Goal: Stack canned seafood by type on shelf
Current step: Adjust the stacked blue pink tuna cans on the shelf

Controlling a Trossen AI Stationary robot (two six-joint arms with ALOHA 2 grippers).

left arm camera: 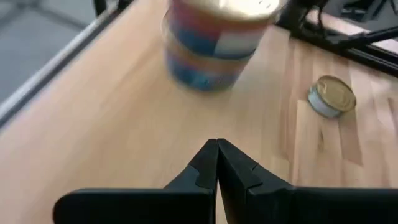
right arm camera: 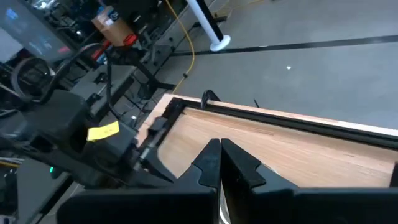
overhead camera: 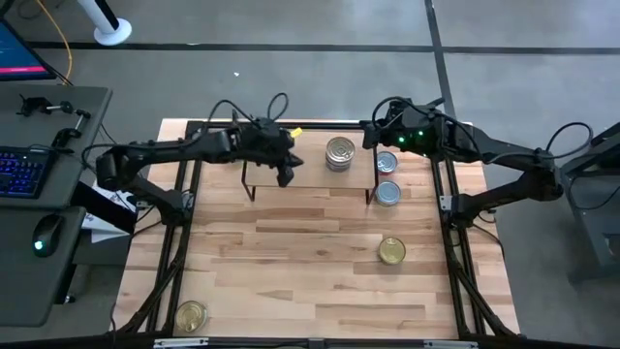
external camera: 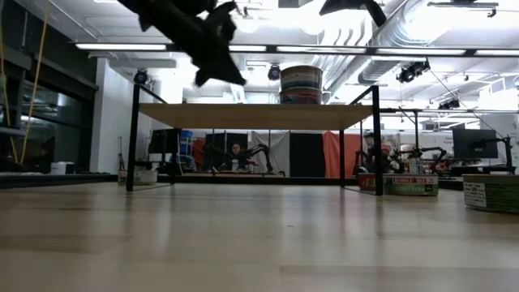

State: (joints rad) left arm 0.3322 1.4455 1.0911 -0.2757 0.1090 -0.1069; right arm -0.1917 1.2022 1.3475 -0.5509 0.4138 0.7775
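My left pincer (overhead camera: 285, 177) hangs pinched tight and empty over the shelf (overhead camera: 281, 174), at the stacked tins' nine o'clock. My right pincer (overhead camera: 373, 139), also pressed together and holding nothing, sits at the stack's three o'clock. The table (overhead camera: 291, 252) carries the shelf at its twelve o'clock edge. Two tins stand stacked (overhead camera: 340, 153) on the shelf. Two silver tins (overhead camera: 387, 193) lie at its three o'clock end, a gold tin (overhead camera: 391, 251) toward five o'clock, another gold one (overhead camera: 191, 316) near seven o'clock.
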